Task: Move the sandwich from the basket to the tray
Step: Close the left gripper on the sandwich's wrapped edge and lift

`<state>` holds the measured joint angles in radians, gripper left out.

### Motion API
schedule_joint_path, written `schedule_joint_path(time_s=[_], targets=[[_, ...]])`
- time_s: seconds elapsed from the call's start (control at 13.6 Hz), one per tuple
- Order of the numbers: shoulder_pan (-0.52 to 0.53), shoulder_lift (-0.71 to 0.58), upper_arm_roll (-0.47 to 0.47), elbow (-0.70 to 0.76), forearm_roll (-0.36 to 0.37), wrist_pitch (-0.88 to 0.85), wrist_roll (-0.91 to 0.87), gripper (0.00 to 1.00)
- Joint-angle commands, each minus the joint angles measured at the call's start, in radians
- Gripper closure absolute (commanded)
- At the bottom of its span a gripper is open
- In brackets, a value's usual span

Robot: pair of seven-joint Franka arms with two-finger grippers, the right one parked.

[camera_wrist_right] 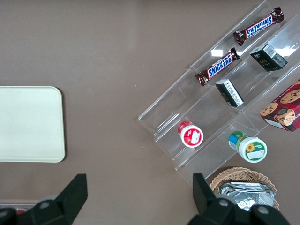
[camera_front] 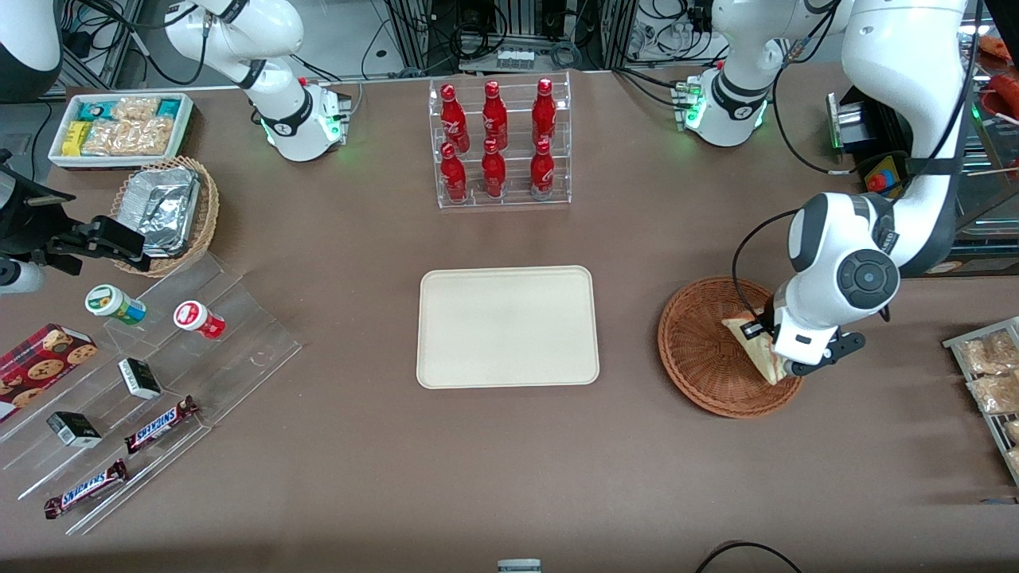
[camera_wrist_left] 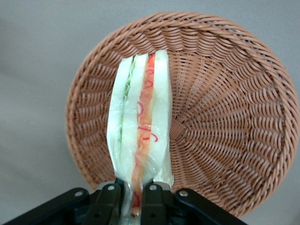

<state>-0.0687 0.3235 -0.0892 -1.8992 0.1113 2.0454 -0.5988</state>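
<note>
My left gripper (camera_front: pixel 784 368) is over the reddish-brown wicker basket (camera_front: pixel 700 350), at the part of it nearest the working arm's end of the table. It is shut on the sandwich (camera_front: pixel 748 334), a wrapped wedge of white bread with red, orange and green filling. In the left wrist view the sandwich (camera_wrist_left: pixel 140 117) stands edge-on, pinched at one end by the gripper (camera_wrist_left: pixel 132 199), with the basket (camera_wrist_left: pixel 225 93) beneath it. The cream tray (camera_front: pixel 507 326) lies bare at the table's middle, beside the basket toward the parked arm; it also shows in the right wrist view (camera_wrist_right: pixel 28 124).
A clear rack of red bottles (camera_front: pixel 499 143) stands farther from the camera than the tray. A stepped acrylic shelf (camera_front: pixel 239 334) with snacks, a tan basket of foil trays (camera_front: pixel 167 211) and a white snack bin (camera_front: pixel 119 127) lie toward the parked arm's end. Bagged snacks (camera_front: pixel 991 374) sit at the working arm's end.
</note>
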Motion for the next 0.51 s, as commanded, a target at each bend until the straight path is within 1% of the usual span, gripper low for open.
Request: schedule_joint_path(time_s=[0.0, 0.15, 0.29, 0.44], targets=[[-0.045, -0.014, -0.001, 0.069, 0.024, -0.106, 0.049, 1.0], [-0.078, -0.032, -0.004, 0.08, 0.019, -0.119, 0.076, 1.0], [-0.101, -0.04, -0.047, 0.088, 0.013, -0.122, 0.097, 1.0], [-0.103, -0.028, -0.102, 0.12, 0.01, -0.143, 0.172, 1.0]])
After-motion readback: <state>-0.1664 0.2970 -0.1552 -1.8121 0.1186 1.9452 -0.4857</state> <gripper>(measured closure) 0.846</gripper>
